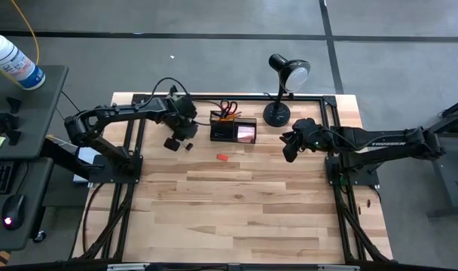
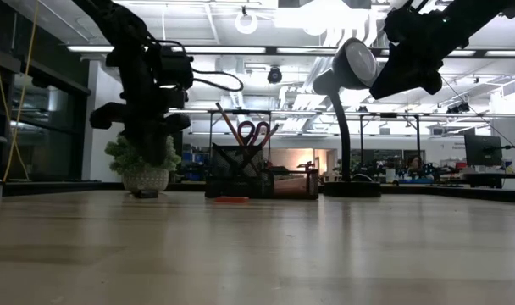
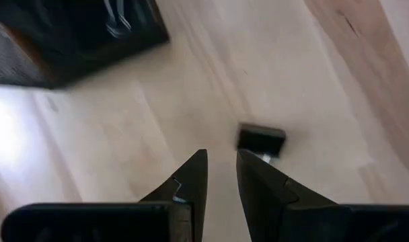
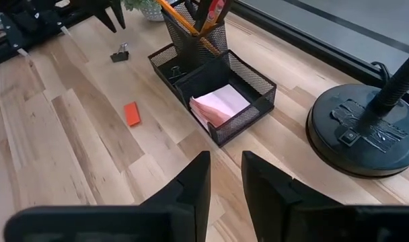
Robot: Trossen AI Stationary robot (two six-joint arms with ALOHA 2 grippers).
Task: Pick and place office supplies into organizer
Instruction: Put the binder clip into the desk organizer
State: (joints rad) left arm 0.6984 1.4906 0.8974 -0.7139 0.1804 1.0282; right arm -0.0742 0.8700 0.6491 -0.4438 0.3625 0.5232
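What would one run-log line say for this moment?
left gripper: above binder clip, empty | right gripper: raised near organizer, empty | orange eraser: on table

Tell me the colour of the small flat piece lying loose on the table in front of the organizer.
The small flat piece is orange-red, clearest in the right wrist view.
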